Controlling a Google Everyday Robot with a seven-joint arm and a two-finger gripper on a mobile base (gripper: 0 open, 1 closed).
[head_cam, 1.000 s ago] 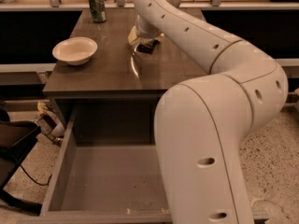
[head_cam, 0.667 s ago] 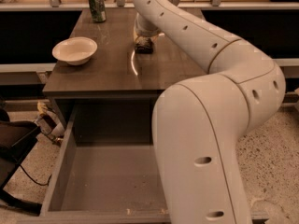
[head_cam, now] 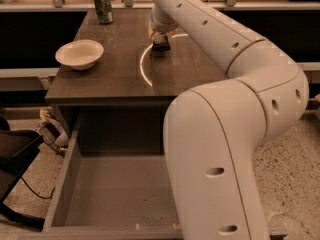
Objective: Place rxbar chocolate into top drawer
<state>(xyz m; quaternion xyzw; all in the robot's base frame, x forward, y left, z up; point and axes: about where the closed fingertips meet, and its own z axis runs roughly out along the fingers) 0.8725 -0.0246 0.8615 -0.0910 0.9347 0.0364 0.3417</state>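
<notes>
My gripper is at the end of the big white arm and reaches down over the dark wooden countertop, right of its middle. A small dark shape is held just above the counter at the gripper's tip; it looks like the rxbar chocolate, mostly hidden by the gripper. The top drawer is pulled out wide below the counter's front edge, a grey-brown box with a bare flat bottom. My arm's lower part hides the drawer's right side.
A white bowl stands at the counter's left. A green soda can stands at the back left. A bright curved reflection marks the counter's middle. Dark gear and cables lie on the floor left of the drawer.
The gripper has shifted slightly back and to the right over the counter and has risen with the dark shape. Bowl, can and drawer have not moved.
</notes>
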